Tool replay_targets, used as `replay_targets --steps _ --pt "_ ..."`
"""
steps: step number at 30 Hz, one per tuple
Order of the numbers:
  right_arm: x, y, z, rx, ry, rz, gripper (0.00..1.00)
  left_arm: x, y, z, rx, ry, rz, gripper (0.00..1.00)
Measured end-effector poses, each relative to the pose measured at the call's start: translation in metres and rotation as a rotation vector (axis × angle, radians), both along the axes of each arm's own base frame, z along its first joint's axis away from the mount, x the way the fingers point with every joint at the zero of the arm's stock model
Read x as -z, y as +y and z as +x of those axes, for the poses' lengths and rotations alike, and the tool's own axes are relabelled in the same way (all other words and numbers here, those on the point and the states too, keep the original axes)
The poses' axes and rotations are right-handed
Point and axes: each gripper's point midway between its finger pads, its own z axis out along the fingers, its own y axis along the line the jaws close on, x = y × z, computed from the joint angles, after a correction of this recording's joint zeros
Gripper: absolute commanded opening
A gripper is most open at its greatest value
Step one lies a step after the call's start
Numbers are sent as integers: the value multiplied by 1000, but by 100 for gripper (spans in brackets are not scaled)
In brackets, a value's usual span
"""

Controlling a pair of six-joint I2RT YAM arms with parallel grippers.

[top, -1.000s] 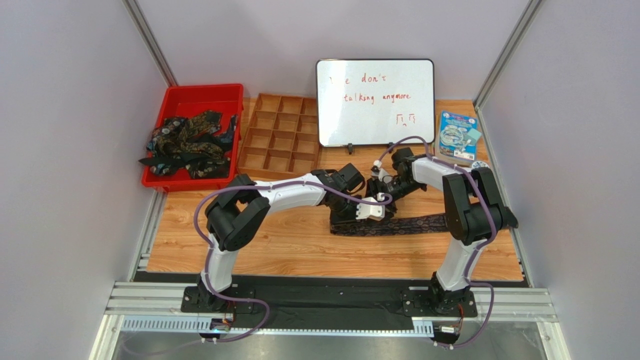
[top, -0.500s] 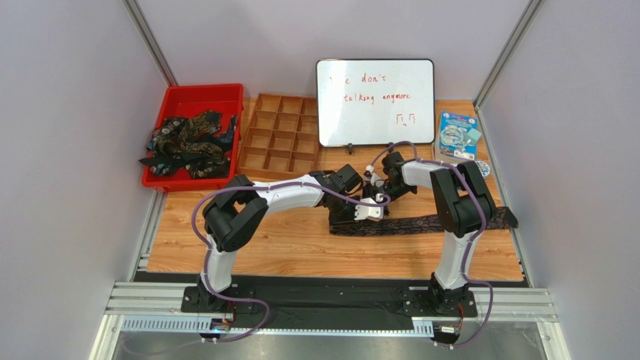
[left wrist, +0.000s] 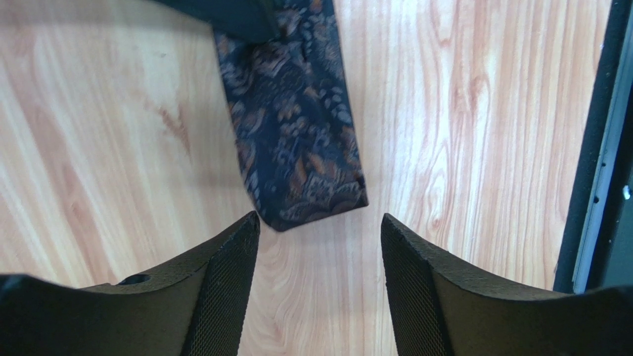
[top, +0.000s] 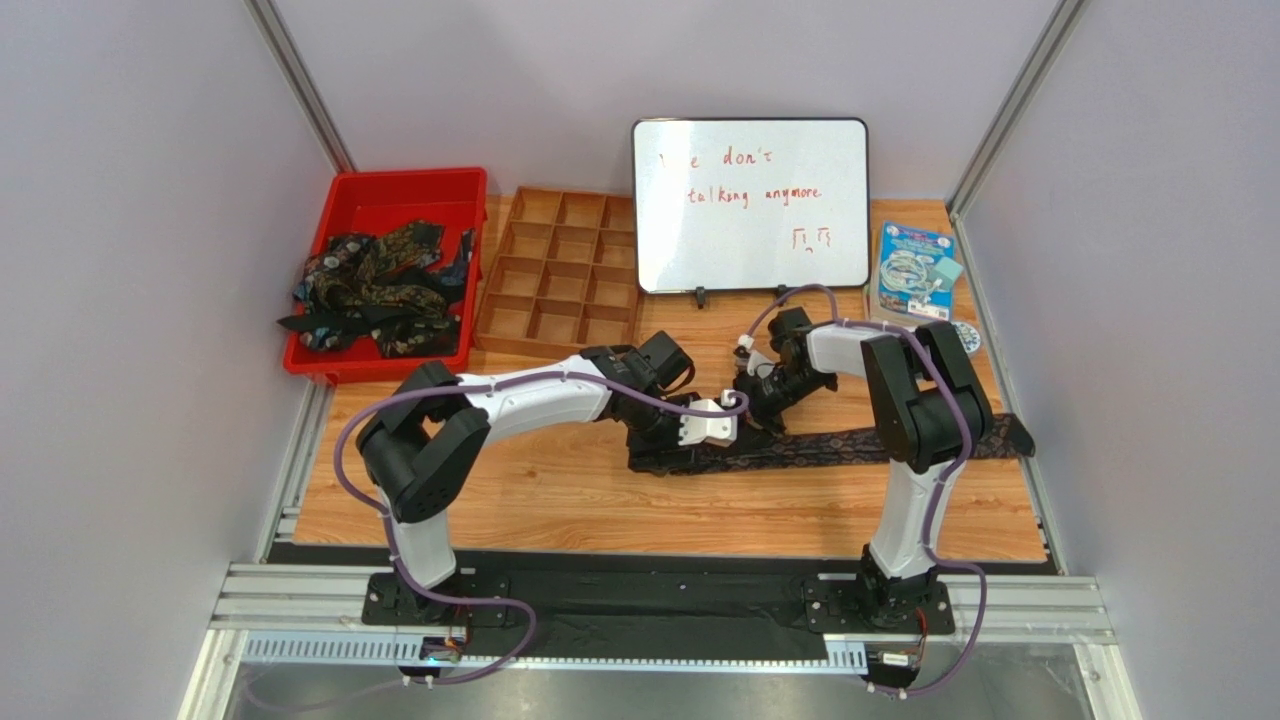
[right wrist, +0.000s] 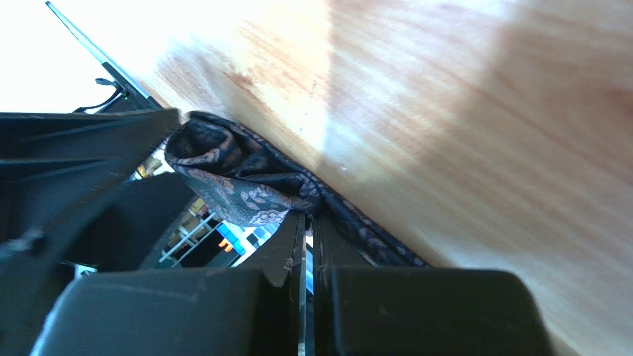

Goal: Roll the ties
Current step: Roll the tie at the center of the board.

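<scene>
Where two grippers (left wrist: 319, 222) (right wrist: 304, 219) gather, one tie (top: 827, 446) lies.

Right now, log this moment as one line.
left gripper open, tie end just ahead | right gripper shut on tie | tie unrolled on table

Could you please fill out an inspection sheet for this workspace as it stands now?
Surface: wooden tabletop, no damage seen.
Job's things: one tie lies flat across the table; more ties are heaped in the red bin.
Clutter: wooden divider tray, whiteboard, blue packet.
Grippers: left gripper open over the tie's end; right gripper shut, apparently pinching a raised fold of the tie.
Cables: purple cables loop along both arms; no snag seen.
Surroundings: grey walls; nothing else seen.
</scene>
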Motion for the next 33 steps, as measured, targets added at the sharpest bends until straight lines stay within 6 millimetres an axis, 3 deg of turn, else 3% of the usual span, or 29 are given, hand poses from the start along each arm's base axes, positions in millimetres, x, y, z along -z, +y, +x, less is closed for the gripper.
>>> replay_targets --steps 7,10,17,19,22,23,26,31,33 --pt "3 0 -1 3 17 3 0 -2 2 3 -33 7 -7 73" --pt "3 0 -1 3 17 4 0 -1 -1 4 -50 17 -6 86" --pt "3 1 -1 9 21 9 0 10 -19 12 -84 24 7 88" --pt "3 1 -2 11 22 12 0 14 -25 13 -82 15 19 84" --pt "3 2 -2 15 25 19 0 16 -30 15 -76 -10 28 67" --pt "3 2 -2 16 26 20 0 17 -30 15 -74 -19 35 55" --pt "2 3 -2 19 28 28 0 18 -26 20 -63 -58 56 40" --pt "1 7 0 25 28 36 0 18 -20 27 -38 -75 65 37" --pt "1 10 1 27 22 42 0 18 -15 31 -26 -78 63 31"
